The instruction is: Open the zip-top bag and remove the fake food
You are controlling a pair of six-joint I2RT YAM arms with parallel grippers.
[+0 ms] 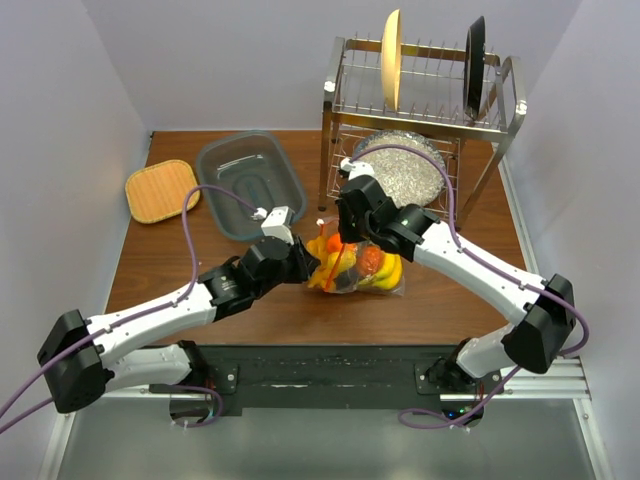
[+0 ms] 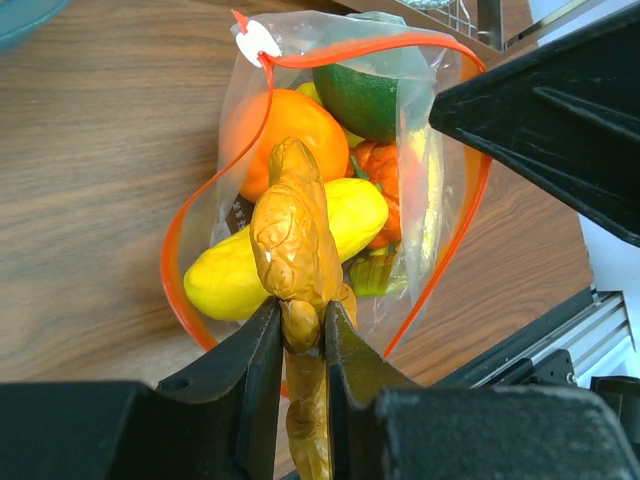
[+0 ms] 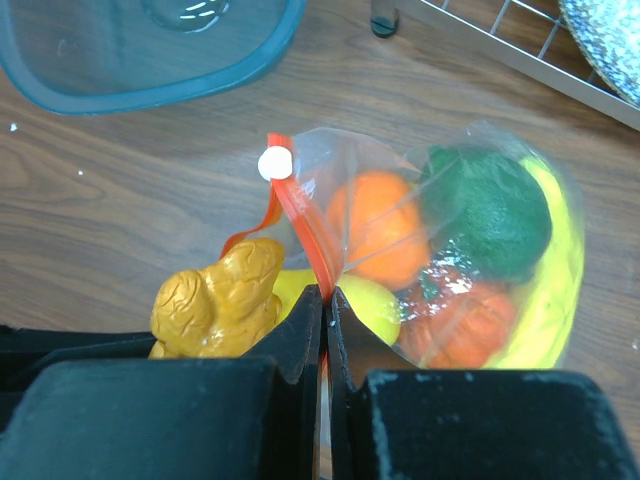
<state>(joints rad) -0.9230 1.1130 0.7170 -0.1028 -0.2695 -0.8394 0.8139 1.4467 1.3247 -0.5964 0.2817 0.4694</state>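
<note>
Found the clear crinkly plastic zip-top bag (image 1: 385, 284) lying on its side near the middle of the brown wooden surface (image 1: 160, 262), just in front of the metal dish rack (image 1: 328, 130) and close beside the grey translucent plastic tub (image 1: 240, 165) at the back left. Saw its mouth gaping toward the left arm, ringed by the orange-red zip strip (image 2: 176, 258) and tipped with a white slider tab (image 2: 258, 42).

Found the left pincer (image 2: 300, 325) closed tight on the middle of a knobbly golden-brown plastic piece (image 2: 293, 235), lying across the near rim of the mouth and over a yellow lemon-shaped piece (image 2: 228, 278).

Found the right pincer (image 3: 325, 300) pinched down to a bare slit on the zip strip at the side of the mouth, just beside the golden-brown piece.

Made out, through the plastic, a round orange fruit (image 3: 378, 225), a dark green ball (image 3: 490, 215), a red piece (image 3: 462, 322) under them and a yellow banana (image 3: 562, 262) along the far edge, all inside the bag and pressed close together.
</note>
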